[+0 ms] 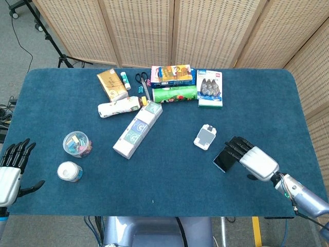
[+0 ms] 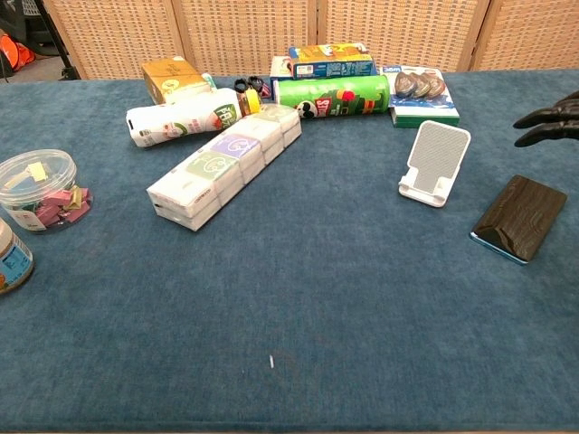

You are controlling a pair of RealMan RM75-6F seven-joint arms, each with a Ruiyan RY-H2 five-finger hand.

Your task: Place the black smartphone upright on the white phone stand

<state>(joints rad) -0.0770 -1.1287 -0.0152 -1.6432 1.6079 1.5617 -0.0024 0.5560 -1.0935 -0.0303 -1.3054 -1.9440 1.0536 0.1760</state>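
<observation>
The black smartphone (image 1: 223, 159) (image 2: 519, 218) lies flat on the blue table, right of centre. The white phone stand (image 1: 205, 137) (image 2: 432, 162) sits just left of it, holding nothing. My right hand (image 1: 250, 158) hovers above the phone's right part with fingers spread and holds nothing; in the chest view only its dark fingertips (image 2: 550, 123) show, at the right edge above the phone. My left hand (image 1: 12, 170) waits open off the table's left front corner.
A long white box (image 1: 138, 128), a green can (image 1: 175, 94), a clear tub of clips (image 1: 77, 143), a small cup (image 1: 69, 172), and boxes (image 1: 210, 88) along the back crowd the left and rear of the table (image 1: 169, 180).
</observation>
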